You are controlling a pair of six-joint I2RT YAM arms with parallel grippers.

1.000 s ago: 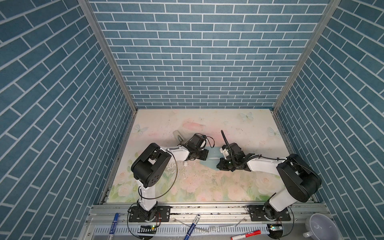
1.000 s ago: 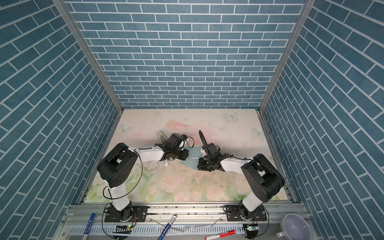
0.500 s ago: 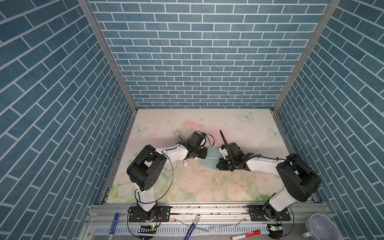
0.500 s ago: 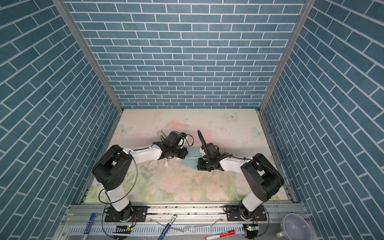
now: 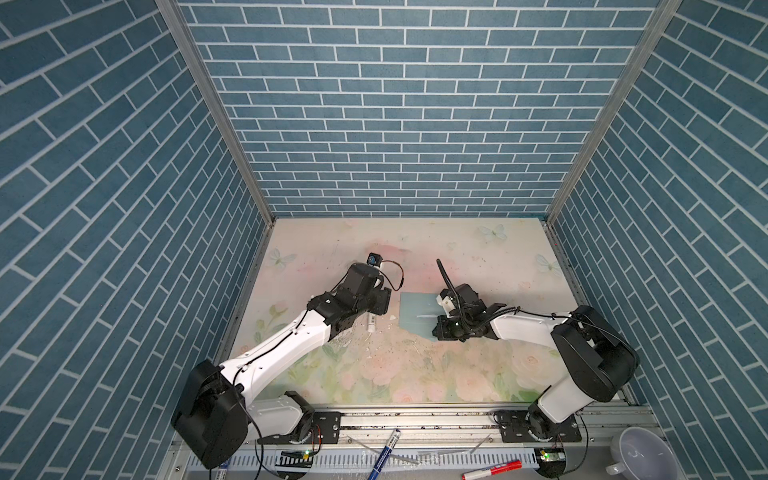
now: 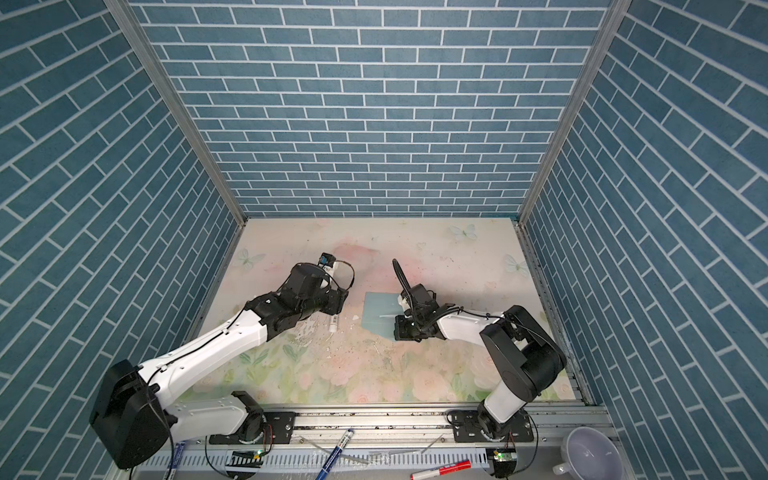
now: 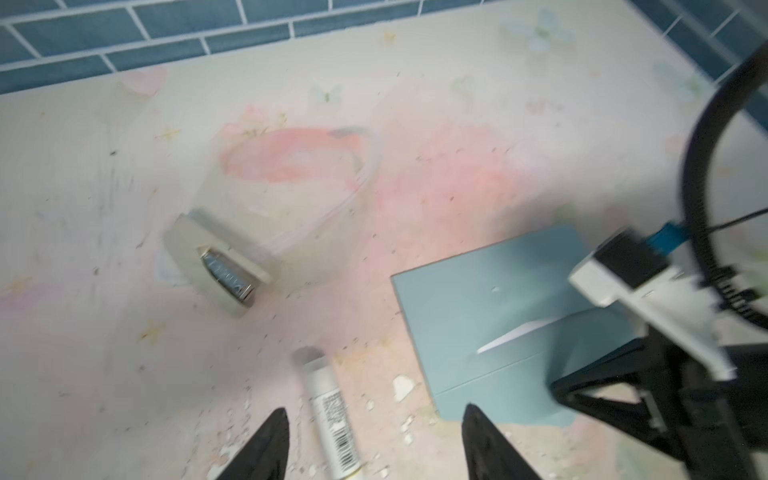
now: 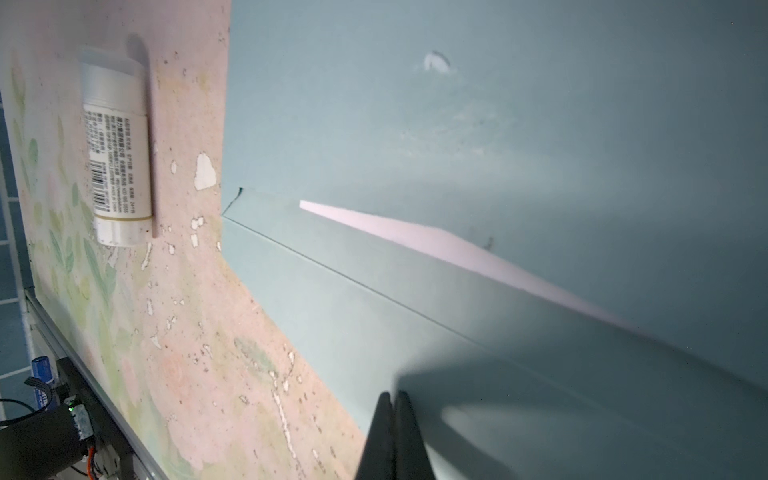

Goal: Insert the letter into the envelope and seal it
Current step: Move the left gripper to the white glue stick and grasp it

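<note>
Both top views show the floral table (image 5: 415, 249) with the two arms reaching in toward its middle. The teal envelope (image 5: 417, 309) lies flat between them. One short end is just beside the left gripper (image 7: 374, 409), and the rest runs away under the right gripper (image 8: 393, 399), so its long axis goes from one gripper across to the other. The right arm is the nearer one. In the right wrist view its jaws are pressed together with nothing between them, and the tips rest on the folded flap (image 8: 374, 332), on the side of the seam nearer the wrist. The left gripper hangs well above the table with its jaws wide apart and holds nothing. A glue stick (image 7: 328, 411) lies loose on the table between and just ahead of its fingertips, with its length roughly crosswise to the envelope. The letter is not on show anywhere, so it is probably already inside. Ahead of the right gripper a pale sliver (image 8: 415, 232) shows where the flap edge stands slightly off the body. I cannot tell whether it is the letter's edge or the flap's lining. White flakes (image 7: 402, 386) dot the table between stick and envelope. Sealing looks close to done. What remains is likely pressing along the seam, toward the end nearest the left gripper.
</note>
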